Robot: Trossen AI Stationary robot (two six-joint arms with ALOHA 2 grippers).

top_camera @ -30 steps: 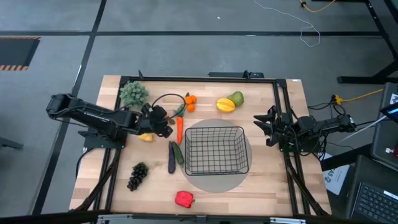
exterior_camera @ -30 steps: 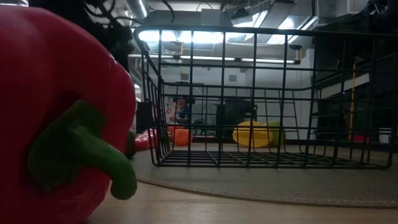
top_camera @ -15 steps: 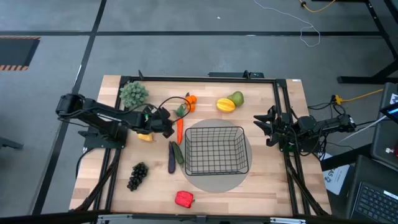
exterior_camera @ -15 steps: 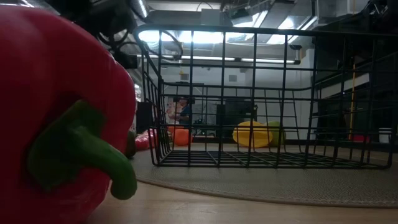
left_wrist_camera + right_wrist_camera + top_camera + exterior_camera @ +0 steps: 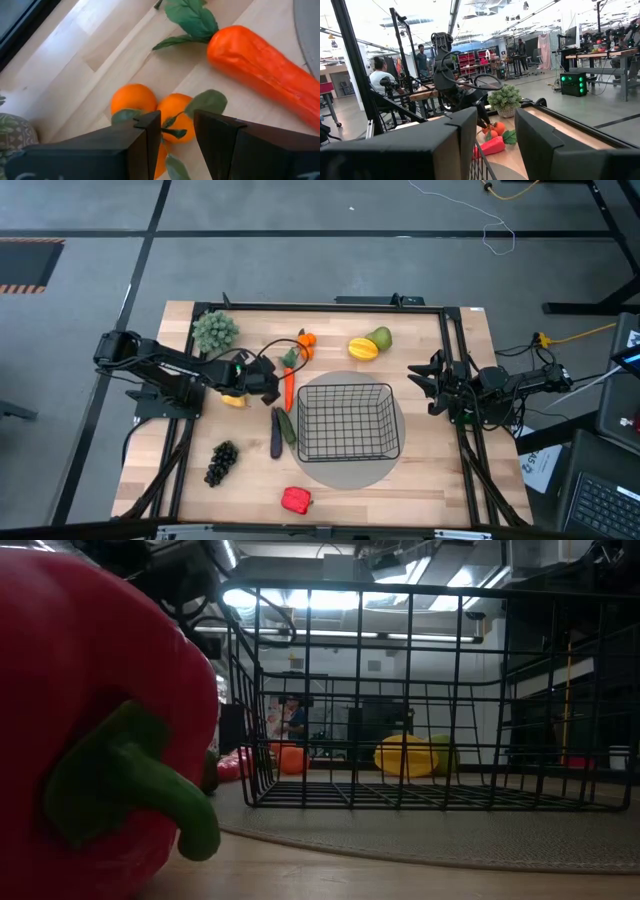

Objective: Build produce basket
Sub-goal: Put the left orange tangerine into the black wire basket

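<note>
Left tool (image 5: 272, 387), jaws apart, now nearer carrot (image 5: 288, 388) vs 1 s ago.

We find no readable text, labels, brand marks, numbers or signs on any object, on the counter, or in the room behind
</note>
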